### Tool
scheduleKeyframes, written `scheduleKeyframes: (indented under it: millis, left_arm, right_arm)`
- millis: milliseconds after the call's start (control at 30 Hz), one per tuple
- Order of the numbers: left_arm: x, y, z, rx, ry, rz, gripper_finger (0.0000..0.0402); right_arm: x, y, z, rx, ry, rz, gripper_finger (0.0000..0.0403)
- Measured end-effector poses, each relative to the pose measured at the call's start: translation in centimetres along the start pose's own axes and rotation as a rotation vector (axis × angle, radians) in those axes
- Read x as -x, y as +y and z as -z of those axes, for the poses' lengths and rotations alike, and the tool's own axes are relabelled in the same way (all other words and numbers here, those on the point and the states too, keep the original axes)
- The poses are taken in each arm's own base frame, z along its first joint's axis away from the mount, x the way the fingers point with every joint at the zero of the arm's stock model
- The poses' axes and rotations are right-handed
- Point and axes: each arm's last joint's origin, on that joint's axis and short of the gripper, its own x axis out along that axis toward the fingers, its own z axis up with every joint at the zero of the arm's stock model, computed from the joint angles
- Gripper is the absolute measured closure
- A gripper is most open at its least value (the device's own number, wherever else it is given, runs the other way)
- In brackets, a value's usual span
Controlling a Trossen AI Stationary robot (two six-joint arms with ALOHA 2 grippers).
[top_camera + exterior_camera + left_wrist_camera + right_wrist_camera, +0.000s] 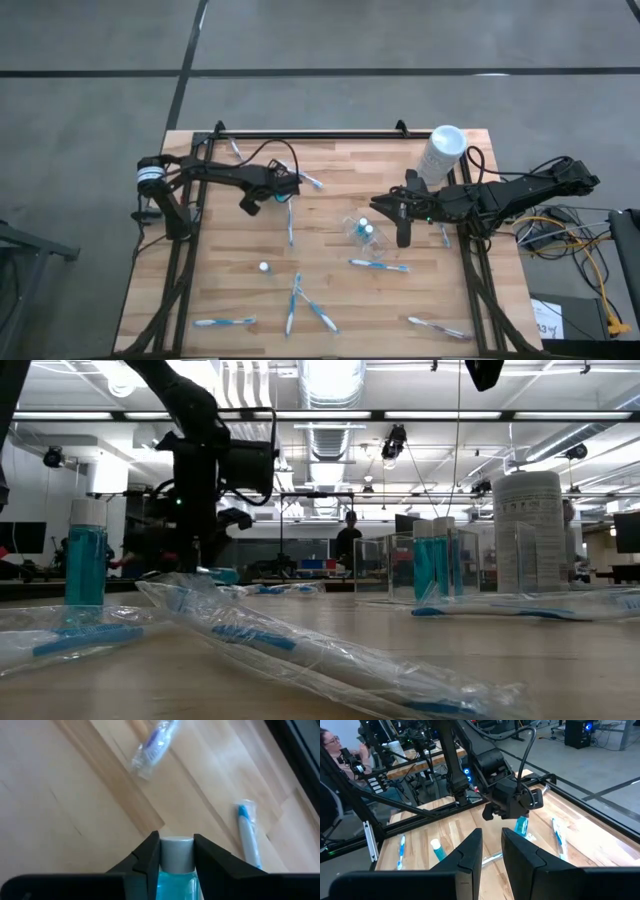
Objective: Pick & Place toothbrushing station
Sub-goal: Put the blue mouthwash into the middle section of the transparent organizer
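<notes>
- The wooden table [230, 290] holds everything.
- The tall white cylinder [441, 152] stands at the far right corner.
- The clear plastic box [358, 228] lies in the middle, with blue tubes inside.
- Wrapped toothbrushes lie all around; one [379, 265] is just in front of the box.
- The left gripper [177, 856] is up over the far left part of the table, pinching a small blue tube [176, 870] by its white cap.
- The right gripper [491, 847] hangs beside the box. Its fingers sit close with a small gap and nothing between them.
- Another tube [263, 268] stands alone near the front.
</notes>
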Motion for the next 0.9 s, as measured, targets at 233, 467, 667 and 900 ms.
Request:
scheduleKeyframes:
  millis: [233, 467, 667, 900]
  left_arm:
    - [2.2, -1.3, -0.8, -0.096, -0.073, -0.045, 0.0297]
    - [4.9, -3.9, -0.9, -0.180, -0.075, 0.035, 0.0296]
    - [7.5, -5.7, -1.2, -0.285, -0.110, 0.114, 0.0296]
    - [9.7, -6.4, -1.3, -0.355, -0.124, 0.149, 0.0296]
  right_arm:
    - [0.0, 0.0, 0.0, 0.000, 0.000, 0.000, 0.0335]
    - [0.0, 0.0, 0.0, 0.000, 0.000, 0.000, 0.0335]
    - [0.0, 0.0, 0.0, 0.000, 0.000, 0.000, 0.0335]
    - [0.0, 0.0, 0.0, 0.000, 0.000, 0.000, 0.0335]
